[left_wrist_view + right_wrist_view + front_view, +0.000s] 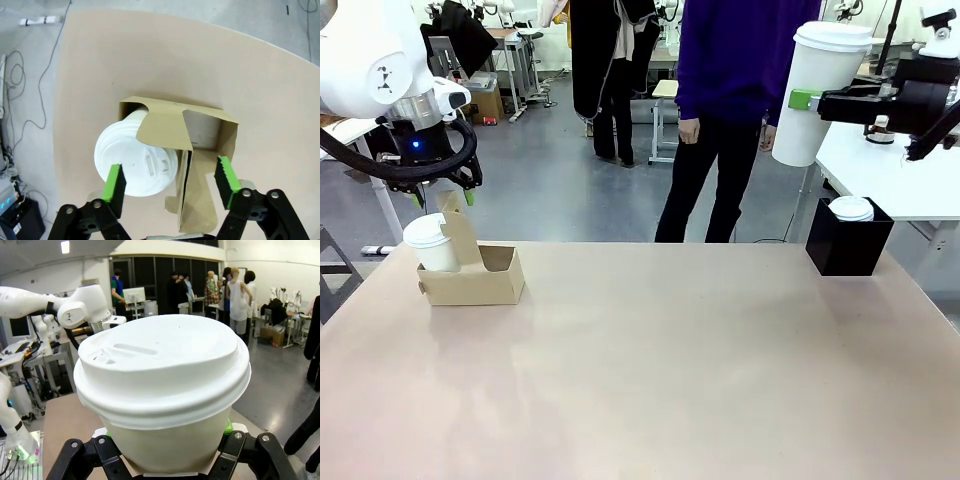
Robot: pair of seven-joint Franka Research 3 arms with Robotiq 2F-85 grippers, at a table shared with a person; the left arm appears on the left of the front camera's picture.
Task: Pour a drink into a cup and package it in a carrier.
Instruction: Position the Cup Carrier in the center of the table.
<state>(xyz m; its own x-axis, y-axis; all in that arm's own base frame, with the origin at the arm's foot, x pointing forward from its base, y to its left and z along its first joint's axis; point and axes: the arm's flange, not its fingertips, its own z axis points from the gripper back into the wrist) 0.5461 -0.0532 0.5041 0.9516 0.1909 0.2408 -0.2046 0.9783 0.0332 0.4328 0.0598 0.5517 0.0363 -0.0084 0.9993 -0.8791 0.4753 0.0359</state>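
Left gripper (445, 198): hangs over the carrier, jaws apart, one green pad (114, 186) beside the lid, the other past the handle; nothing clamped.
Carrier (485, 285): on the table's (670, 360) left part, long axis side to side, handle (460, 232) upright, slightly leaning.
Short cup (430, 245): upright in the left slot, lid up.
Person (740, 60): at the far edge, middle.
Right gripper (810, 100): clamped on the tall cup's wall, raised.
Tall cup (825, 70): near vertical, lid up, top leaning right.
Black box (845, 250): below it, holding white lids (851, 208).
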